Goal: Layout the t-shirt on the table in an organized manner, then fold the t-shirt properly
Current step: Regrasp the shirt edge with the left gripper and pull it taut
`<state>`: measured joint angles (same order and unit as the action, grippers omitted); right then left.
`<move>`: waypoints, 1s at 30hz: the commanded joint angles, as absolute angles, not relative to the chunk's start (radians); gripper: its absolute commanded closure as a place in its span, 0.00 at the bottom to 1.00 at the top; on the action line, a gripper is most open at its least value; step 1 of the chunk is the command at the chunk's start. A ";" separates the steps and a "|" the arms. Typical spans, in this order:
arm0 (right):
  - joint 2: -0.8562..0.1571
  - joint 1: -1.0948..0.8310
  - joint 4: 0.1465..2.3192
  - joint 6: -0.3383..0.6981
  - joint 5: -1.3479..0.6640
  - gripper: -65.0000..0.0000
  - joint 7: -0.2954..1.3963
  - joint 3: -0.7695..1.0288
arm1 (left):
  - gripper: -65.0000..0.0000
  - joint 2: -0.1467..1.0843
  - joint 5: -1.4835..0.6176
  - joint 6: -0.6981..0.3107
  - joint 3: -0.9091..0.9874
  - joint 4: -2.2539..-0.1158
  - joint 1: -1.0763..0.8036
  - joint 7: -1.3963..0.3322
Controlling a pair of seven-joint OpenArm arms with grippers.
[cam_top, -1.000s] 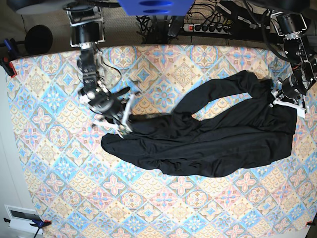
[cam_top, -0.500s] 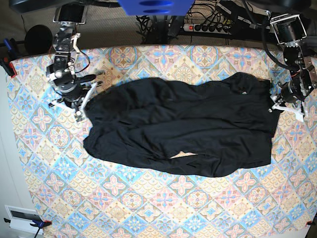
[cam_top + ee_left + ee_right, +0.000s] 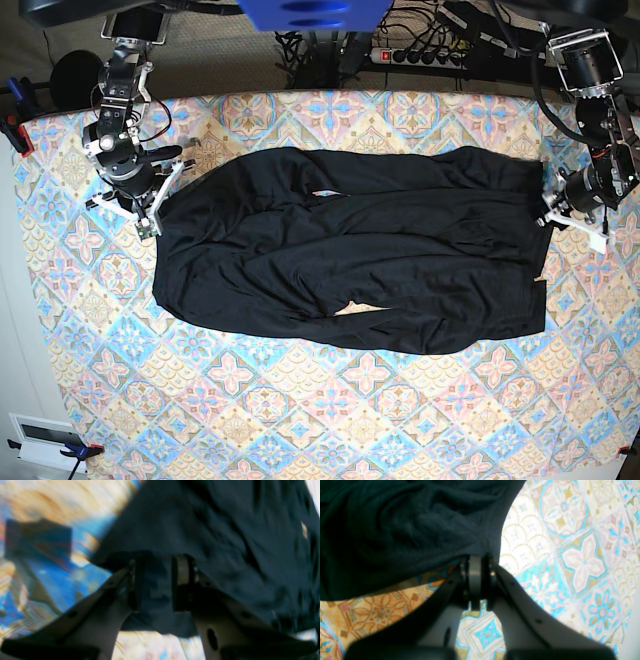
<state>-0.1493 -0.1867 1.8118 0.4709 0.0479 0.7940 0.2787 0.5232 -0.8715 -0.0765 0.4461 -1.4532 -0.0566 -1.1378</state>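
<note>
The t-shirt (image 3: 350,255) lies stretched wide across the middle of the table (image 3: 300,420), wrinkled, with a small gap showing the cloth near its lower edge. The right gripper (image 3: 476,562) pinches one fabric edge tight. The left gripper (image 3: 156,580) holds the opposite edge between half-parted jaws.

The t-shirt (image 3: 350,260) is soft black cloth, matt, with a fine fuzzy nap and loose wrinkles (plainest in the right wrist view). The table (image 3: 300,420) wears a flat printed cloth of blue, pink, cream and yellow tiles, smooth, with only a faint sheen. The right gripper (image 3: 477,580) has pale matt fingers (image 3: 520,630) that look like plastic, with dark pads; the left gripper (image 3: 156,590) looks alike, though blurred.
</note>
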 commanded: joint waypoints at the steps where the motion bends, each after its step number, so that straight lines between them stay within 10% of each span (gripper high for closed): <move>1: -0.162 -0.176 1.825 0.467 0.042 1.00 0.776 0.283 | 0.72 0.555 -0.895 -0.087 0.453 -1.512 -0.079 -1.133; 9: -0.162 -0.176 1.804 0.467 0.042 1.00 0.776 0.282 | 0.72 0.579 -0.903 -0.128 0.417 -1.830 -0.266 -1.138; 30: -0.162 -0.176 1.778 0.467 0.042 1.00 0.774 0.280 | 0.74 0.613 -0.418 -0.125 -0.127 -1.669 -0.278 -0.888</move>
<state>-0.1493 -0.1852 1.7611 0.4706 0.0475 0.7925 0.2760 0.6083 -0.4320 -0.1242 -0.1150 -1.6787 -0.2661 -0.8310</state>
